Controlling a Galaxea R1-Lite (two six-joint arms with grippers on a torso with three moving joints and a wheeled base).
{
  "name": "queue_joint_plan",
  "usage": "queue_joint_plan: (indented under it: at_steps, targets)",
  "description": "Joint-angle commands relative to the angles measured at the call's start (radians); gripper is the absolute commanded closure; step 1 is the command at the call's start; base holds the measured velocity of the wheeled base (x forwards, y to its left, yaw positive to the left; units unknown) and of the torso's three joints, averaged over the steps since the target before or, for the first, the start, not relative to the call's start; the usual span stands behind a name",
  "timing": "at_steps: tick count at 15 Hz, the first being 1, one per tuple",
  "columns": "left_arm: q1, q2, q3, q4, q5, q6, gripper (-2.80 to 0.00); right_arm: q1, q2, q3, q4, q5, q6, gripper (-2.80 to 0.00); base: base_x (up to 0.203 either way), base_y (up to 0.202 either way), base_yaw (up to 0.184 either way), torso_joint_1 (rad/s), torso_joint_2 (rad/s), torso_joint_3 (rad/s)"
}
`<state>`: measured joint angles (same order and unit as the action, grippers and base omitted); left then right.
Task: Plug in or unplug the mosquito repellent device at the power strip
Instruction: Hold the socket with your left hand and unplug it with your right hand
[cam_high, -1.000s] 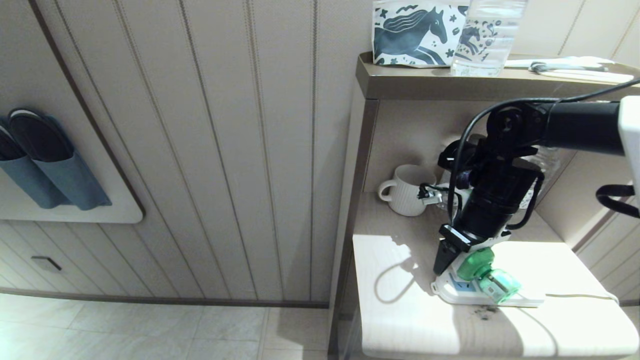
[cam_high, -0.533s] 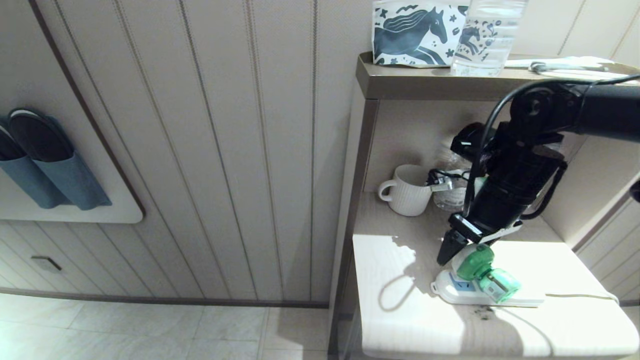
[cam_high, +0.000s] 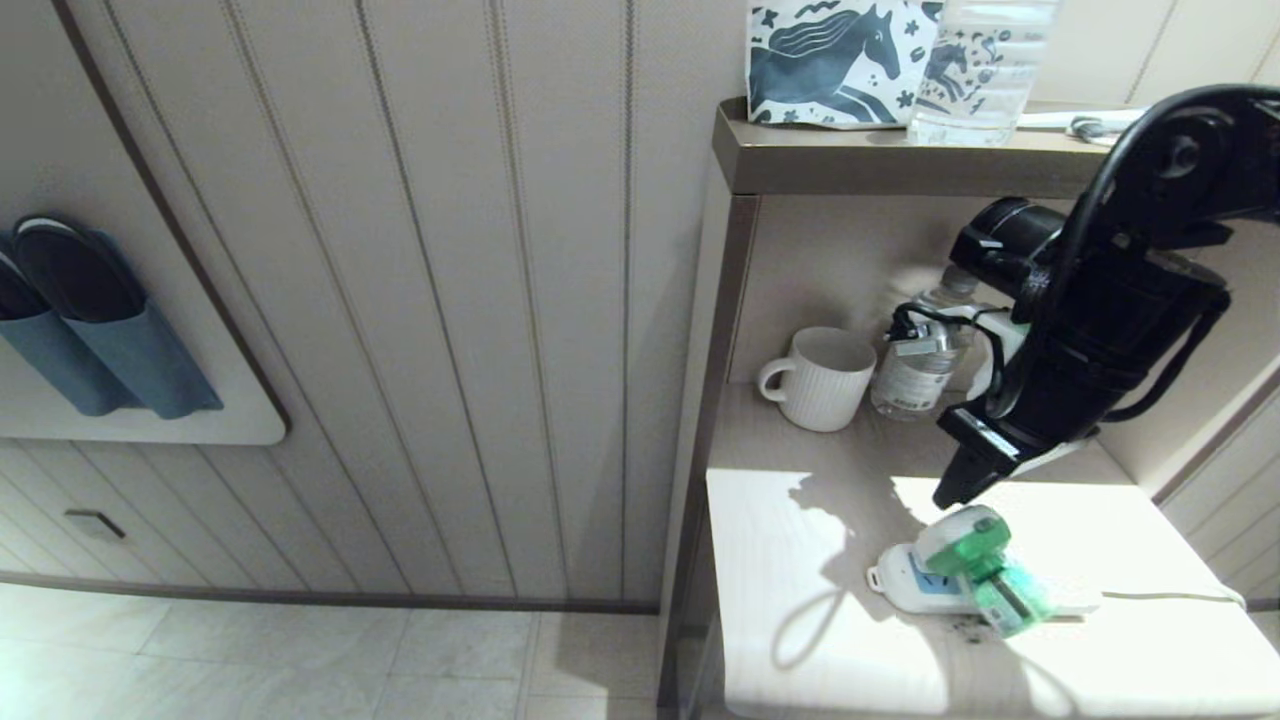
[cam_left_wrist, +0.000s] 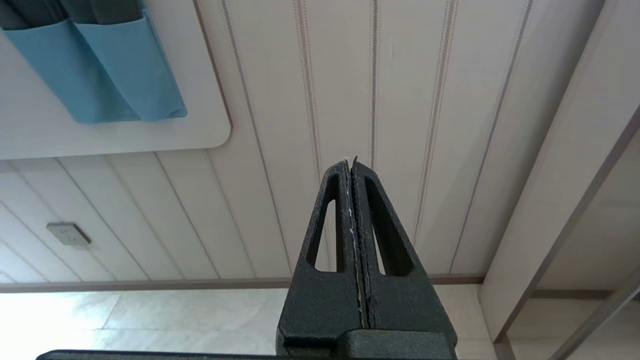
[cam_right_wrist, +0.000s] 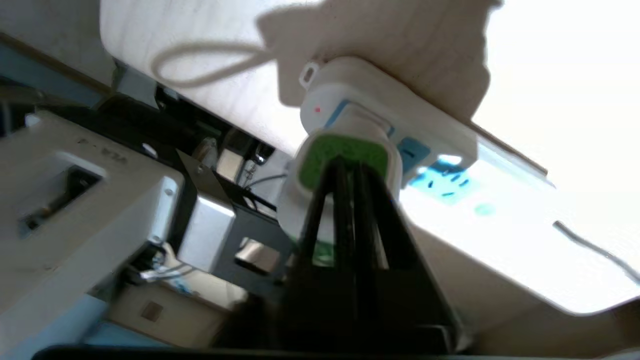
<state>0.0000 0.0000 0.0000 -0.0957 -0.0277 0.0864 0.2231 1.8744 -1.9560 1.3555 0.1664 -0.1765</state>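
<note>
The right gripper (cam_high: 950, 490) hangs above the shelf (cam_high: 800, 620), its black fingers pressed together with nothing between them. It points down toward seven o'clock in the head view, its tips just above the device (cam_high: 975, 560) at that thing's eleven o'clock; whether they touch the white head cannot be told there. In the right wrist view the closed fingers (cam_right_wrist: 350, 200) overlap the green face of the device (cam_right_wrist: 345, 155), which sits pushed into the strip (cam_right_wrist: 400, 120).

The device is plugged into the socket nearest the strip's (cam_high: 910, 585) button end, at the lower right of the head view. Its white head with the green centre faces up toward eleven o'clock, and the green bottle trails off toward five o'clock, so its long axis runs eleven to five. The strip lies flat on the sunlit shelf, its long axis running from about nine to three, the thin cord (cam_high: 1170, 597) leaving at three o'clock.

A mug (cam_high: 820, 378) and a bottle (cam_high: 915, 365) stand farther back, at the device's eleven and twelve.

The left gripper (cam_left_wrist: 352, 170) is parked facing the panelled wall (cam_left_wrist: 350, 75), its fingers closed flush on nothing.
</note>
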Motion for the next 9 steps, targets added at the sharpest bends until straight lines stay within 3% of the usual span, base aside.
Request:
queue_joint_plan:
  at_steps: [1, 9]
  targets:
    - [0.0, 0.0, 0.0, -0.001, -0.001, 0.0, 0.0, 0.005, -0.071, -0.003, -0.005, 0.002, -0.001, 0.0, 0.0, 0.0, 0.0, 0.0, 0.0, 0.0]
    - [0.0, 0.0, 0.0, -0.001, -0.001, 0.0, 0.0, -0.001, -0.109, 0.003, -0.023, 0.0, 0.003, 0.0, 0.0, 0.0, 0.0, 0.0, 0.0, 0.0]
